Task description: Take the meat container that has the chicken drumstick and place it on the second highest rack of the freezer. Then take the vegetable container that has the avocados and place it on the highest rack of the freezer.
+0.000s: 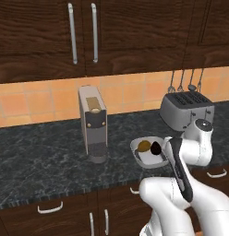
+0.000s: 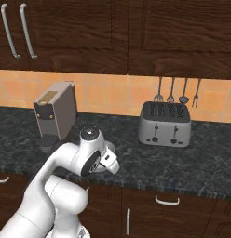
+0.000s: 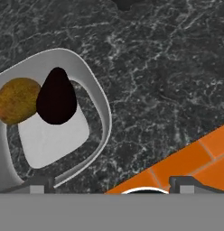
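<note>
Two avocados point(image 3: 35, 99) sit in the bowl point(image 3: 93, 97) below my hand cam: one near-black, one yellow-brown, touching each other, pushed toward the bowl's far-left side in that view. The bowl rests flat on the dark counter point(image 1: 38, 159), near its front edge, right of the coffee machine point(image 1: 93, 124) and in front-left of the toaster point(image 1: 186, 110). Makes sense as a pickup spot: close to the edge, nothing crowding the rim on my side.

Gripper point(image 3: 111, 182) is wide open, nothing between the fingers, w/ the tips point(image 3: 39, 184) just poking up at the bottom of the hand view. One tip is over the bowl's near rim, the other out over the orange tiles, so I judge I'm lined up to straddle the rim wall rather than grab the fruit, a rim pinch being the only sane hold on a shallow bowl.

From the left base cam the forearm hangs just right of the bowl, wrist above it, not touching afaict. Can't see the meat tray or freezer from here, so no call on part one.

Risk imo: the rim is thin and sloped, so a shallow bite could let the bowl tip and roll the avocados out.
</note>
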Available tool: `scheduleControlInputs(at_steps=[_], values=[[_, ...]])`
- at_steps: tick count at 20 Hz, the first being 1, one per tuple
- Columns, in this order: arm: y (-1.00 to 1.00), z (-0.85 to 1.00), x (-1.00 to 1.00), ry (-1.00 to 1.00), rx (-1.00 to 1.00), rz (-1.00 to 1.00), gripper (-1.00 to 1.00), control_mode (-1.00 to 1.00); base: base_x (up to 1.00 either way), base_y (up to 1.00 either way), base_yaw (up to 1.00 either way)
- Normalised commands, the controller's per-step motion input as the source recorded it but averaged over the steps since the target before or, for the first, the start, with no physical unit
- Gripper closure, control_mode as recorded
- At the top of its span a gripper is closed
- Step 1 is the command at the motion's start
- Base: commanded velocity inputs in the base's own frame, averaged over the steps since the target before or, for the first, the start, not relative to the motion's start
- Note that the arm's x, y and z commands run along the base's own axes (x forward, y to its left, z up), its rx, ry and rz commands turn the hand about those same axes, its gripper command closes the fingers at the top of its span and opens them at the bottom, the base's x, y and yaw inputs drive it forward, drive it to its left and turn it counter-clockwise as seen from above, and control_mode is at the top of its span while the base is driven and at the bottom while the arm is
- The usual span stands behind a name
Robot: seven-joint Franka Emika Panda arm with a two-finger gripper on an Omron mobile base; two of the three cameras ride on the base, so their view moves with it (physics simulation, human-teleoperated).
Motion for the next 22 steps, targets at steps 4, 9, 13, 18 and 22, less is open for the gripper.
scheduleControlInputs(at_steps=[4, 9, 13, 18, 22], values=[[0.00, 0.00, 0.44, 0.17, 0.01, -0.01, -1.00, -1.00, 0.00, 0.00, 0.00], [0.04, -0.03, 0.33, 0.18, 0.00, 0.00, -1.00, -1.00, 0.00, 0.00, 0.00], [0.00, -0.27, 0.06, 0.05, 0.00, 0.00, -1.00, -1.00, 0.00, 0.00, 0.00], [0.00, -0.40, 0.00, 0.00, 0.00, 0.00, -1.00, -1.00, 0.00, 0.00, 0.00], [0.00, -0.41, 0.00, 0.00, 0.00, 0.00, -1.00, -1.00, 0.00, 0.00, 0.00]])
